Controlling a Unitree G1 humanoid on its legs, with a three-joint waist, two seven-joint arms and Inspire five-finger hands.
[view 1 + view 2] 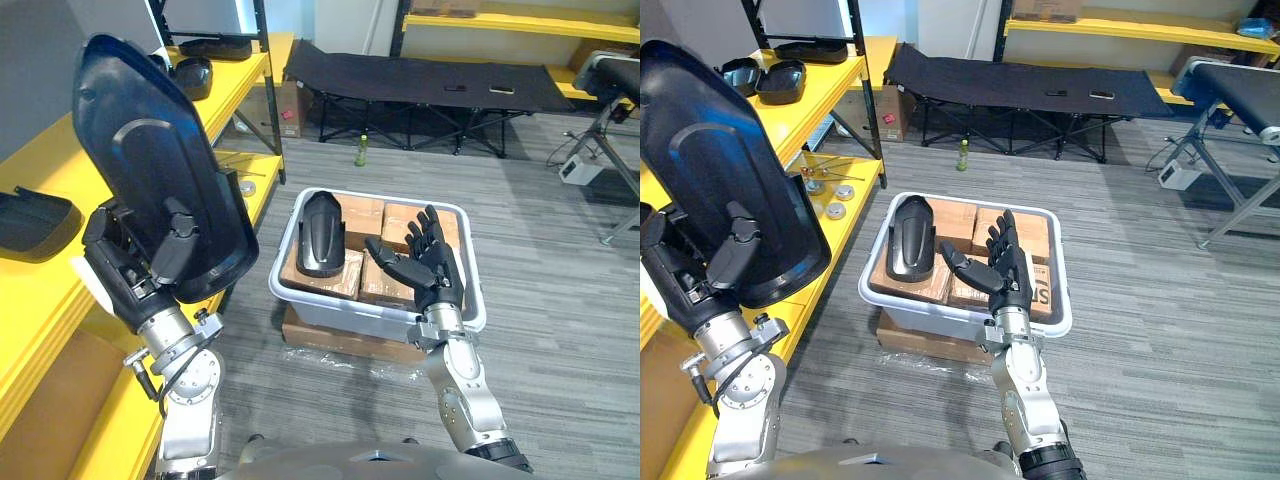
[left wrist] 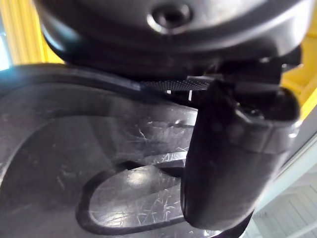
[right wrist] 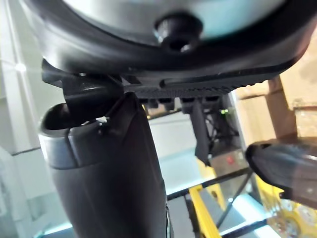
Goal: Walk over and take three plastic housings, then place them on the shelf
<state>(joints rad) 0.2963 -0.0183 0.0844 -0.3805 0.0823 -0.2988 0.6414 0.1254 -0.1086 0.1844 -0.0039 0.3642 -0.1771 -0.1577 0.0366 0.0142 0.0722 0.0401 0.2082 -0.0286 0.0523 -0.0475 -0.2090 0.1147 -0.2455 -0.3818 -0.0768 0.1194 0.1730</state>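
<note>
**Keeping the held piece.** Nearest, the left hand (image 1: 125, 268) is clenched on the large housing (image 1: 150, 140). The thumb presses its hollow inner face and the shell stands almost upright above the hand. Its top leans away from the right hand (image 1: 428, 262).

The right hand is empty, its fingers straight and spread, and it hovers over the near rim of the grey bin (image 1: 340, 308). Just past its thumb side, a small housing (image 1: 323, 235) lies on the cardboard boxes (image 1: 402, 222) inside the bin.

The yellow shelf (image 1: 45, 295) runs along the outer side of the left hand. A flat housing (image 1: 30, 220) rests on it just outward of that hand, and three further housings (image 1: 205, 60) lie far ahead.

The step appears to be holding the large housing while the right hand reaches for the small one. Setting the large one down later likely goes best if the shell is tipped level and lowered onto bare yellow surface beside the flat housing. The thumb should release only once the rim rests fully, since a tall shell let go on edge could topple off
</note>
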